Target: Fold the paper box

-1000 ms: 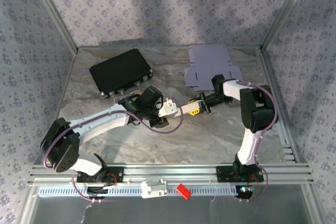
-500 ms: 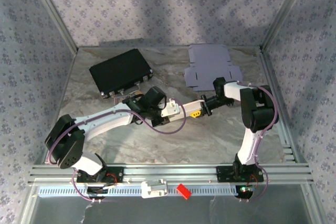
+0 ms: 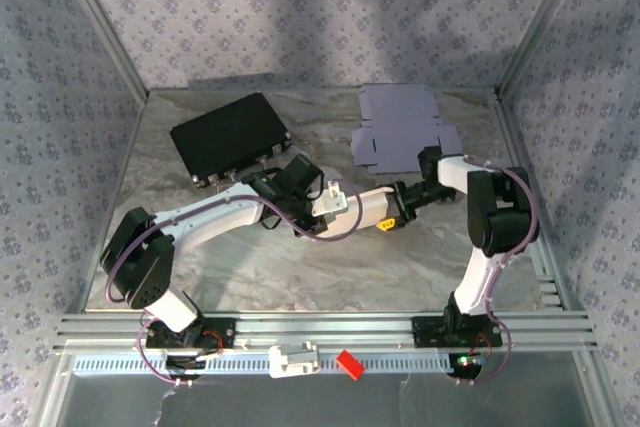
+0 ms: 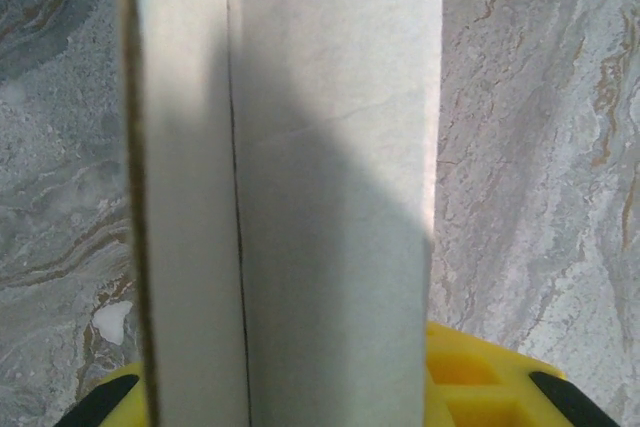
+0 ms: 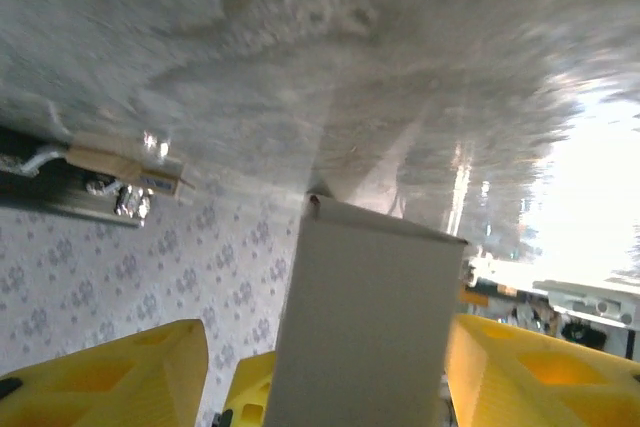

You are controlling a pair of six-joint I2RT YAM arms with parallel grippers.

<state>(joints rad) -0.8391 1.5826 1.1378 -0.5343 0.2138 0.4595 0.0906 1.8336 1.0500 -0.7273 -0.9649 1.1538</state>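
Grey-veined marble table (image 3: pixel 300 277), closed in by patterned cloth (image 3: pixel 300 17) on three sides, seen from above and behind the arms. The left arm (image 3: pixel 210 217) extends from the near left corner toward the table's centre. The right arm (image 3: pixel 495 217) stands at the near edge, right of centre, with its forearm turned leftward. A black case (image 3: pixel 228 135), closed and flat, sits askew near the far left corner. A flat purple cut-out (image 3: pixel 400 127) lies by the far edge, right of centre and well apart from the case.

The white, oblong paper box (image 3: pixel 368 207) is just right of the table's centre. Its long axis runs left to right, bridging the two arm tips.

The left gripper (image 4: pixel 290 397) is clenched on the box's left end. In the left wrist view the white panel, with one fold seam along its length, spans the space between the yellow fingers (image 4: pixel 485 387) and meets them on both sides. The right gripper (image 5: pixel 330 367) straddles the box's right end with its jaws released. Its fingers (image 5: pixel 115 367) stand wider than the box, with a clear gap on one side. On the other side finger and box appear to touch, though that view is blurred.

A small red piece (image 3: pixel 347 362) and a white part (image 3: pixel 293 359) lie on the perforated rail (image 3: pixel 120 363) along the near edge.
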